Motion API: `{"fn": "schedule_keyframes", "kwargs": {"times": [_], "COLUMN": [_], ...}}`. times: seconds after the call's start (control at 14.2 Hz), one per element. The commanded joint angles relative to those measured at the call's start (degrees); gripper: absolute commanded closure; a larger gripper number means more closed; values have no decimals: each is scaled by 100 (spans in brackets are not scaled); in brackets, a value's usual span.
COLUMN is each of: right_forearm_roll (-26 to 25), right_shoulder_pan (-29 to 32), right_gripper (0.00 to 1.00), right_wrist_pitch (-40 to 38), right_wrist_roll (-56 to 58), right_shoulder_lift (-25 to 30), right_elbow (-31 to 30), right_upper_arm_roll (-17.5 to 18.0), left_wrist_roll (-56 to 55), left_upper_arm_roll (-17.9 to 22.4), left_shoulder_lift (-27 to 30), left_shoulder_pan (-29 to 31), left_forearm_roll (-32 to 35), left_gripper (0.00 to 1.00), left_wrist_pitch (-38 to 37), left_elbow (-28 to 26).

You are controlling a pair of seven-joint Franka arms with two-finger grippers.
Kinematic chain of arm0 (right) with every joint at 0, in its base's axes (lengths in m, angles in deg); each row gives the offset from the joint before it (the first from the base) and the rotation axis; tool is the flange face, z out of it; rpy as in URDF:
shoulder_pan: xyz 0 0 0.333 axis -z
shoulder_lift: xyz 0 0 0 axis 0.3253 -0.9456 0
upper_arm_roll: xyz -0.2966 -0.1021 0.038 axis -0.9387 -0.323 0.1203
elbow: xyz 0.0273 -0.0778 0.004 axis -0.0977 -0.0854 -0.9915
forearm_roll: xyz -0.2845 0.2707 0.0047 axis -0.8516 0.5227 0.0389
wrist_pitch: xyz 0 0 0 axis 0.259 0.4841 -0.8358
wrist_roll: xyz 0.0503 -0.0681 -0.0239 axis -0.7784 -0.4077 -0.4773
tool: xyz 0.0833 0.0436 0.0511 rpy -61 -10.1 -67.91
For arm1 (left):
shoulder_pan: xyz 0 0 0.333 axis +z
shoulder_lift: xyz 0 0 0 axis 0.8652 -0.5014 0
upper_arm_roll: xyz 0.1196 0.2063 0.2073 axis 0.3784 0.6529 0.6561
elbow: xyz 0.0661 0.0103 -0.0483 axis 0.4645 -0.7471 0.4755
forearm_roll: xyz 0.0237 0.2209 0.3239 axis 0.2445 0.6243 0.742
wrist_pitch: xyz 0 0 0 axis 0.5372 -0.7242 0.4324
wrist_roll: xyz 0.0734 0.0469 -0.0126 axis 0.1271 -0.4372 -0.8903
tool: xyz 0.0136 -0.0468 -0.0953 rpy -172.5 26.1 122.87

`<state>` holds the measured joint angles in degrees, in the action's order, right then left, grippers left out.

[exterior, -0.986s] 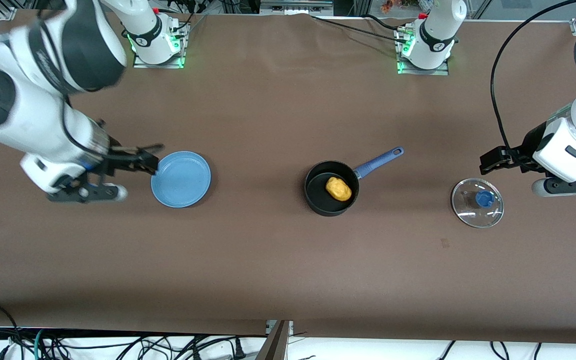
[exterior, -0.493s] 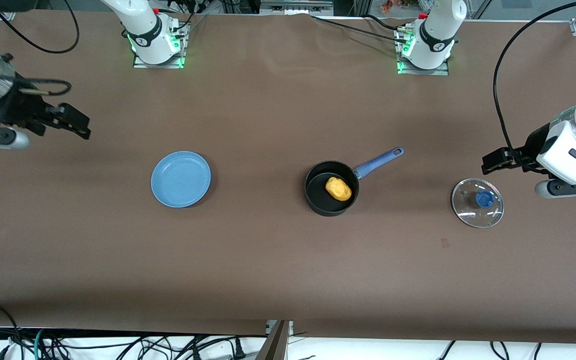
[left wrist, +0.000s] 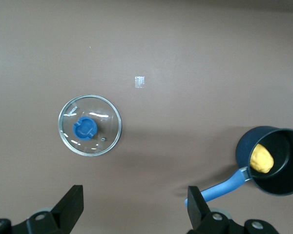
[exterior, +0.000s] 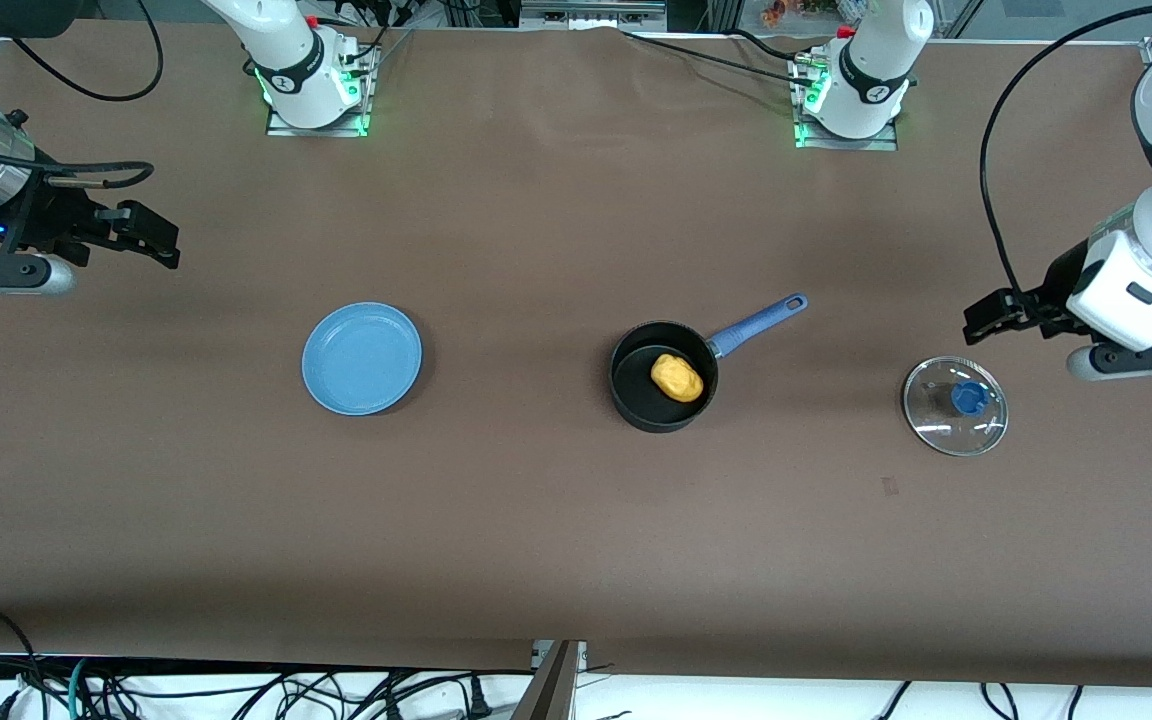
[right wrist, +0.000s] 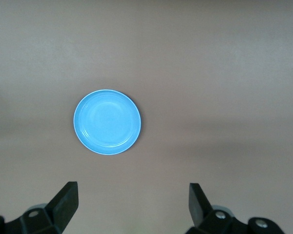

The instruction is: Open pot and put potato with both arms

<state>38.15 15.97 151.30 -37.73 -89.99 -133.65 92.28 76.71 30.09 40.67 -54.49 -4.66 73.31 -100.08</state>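
Note:
The black pot point(exterior: 662, 376) with its long blue handle point(exterior: 758, 324) stands open in the middle of the table. The yellow-orange potato point(exterior: 677, 378) lies inside it. Pot point(left wrist: 276, 161) and potato point(left wrist: 261, 159) also show in the left wrist view. The glass lid point(exterior: 954, 405) with a blue knob lies flat on the table toward the left arm's end; it also shows in the left wrist view point(left wrist: 90, 125). My left gripper point(exterior: 986, 317) is open and empty, raised over the table beside the lid. My right gripper point(exterior: 151, 236) is open and empty, raised at the right arm's end.
A flat light-blue plate point(exterior: 362, 358) lies empty on the brown table toward the right arm's end, also in the right wrist view point(right wrist: 107, 122). Both arm bases stand along the table edge farthest from the front camera. Cables run along the nearest edge.
My right gripper pulled away from the plate's rim, rose and swung out toward the right arm's end of the table. My left gripper shifted slightly. Pot, potato and lid stayed still.

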Motion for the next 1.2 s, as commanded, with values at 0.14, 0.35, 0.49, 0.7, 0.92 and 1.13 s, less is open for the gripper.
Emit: {"fn": "schedule_keyframes", "kwargs": {"times": [0.14,0.35,0.49,0.7,0.92,1.13], "right_forearm_roll": [-79,-79,-70,-61,-61,-61], "right_shoulder_pan": [90,90,90,82,82,82], "right_gripper": [0,0,0,0,0,0], "right_wrist_pitch": [-19,-28,-28,-19,-19,-19], "right_wrist_roll": [121,112,112,112,121,121], "right_shoulder_lift": [5,5,5,-4,-4,-4], "right_elbow": [30,30,30,30,30,30], "right_upper_arm_roll": [71,71,71,80,80,80], "left_wrist_roll": [439,815,826,790,755,799], "left_upper_arm_roll": [440,449,414,387,370,370], "left_shoulder_lift": [595,692,692,674,674,683], "left_shoulder_pan": [-286,-287,-287,-287,-287,-278], "left_forearm_roll": [-326,-255,-255,-264,-273,-282], "left_gripper": [6,6,6,6,6,2], "left_wrist_pitch": [277,287,269,77,-423,-566], "left_elbow": [-577,-587,-587,-438,-148,-217]}}
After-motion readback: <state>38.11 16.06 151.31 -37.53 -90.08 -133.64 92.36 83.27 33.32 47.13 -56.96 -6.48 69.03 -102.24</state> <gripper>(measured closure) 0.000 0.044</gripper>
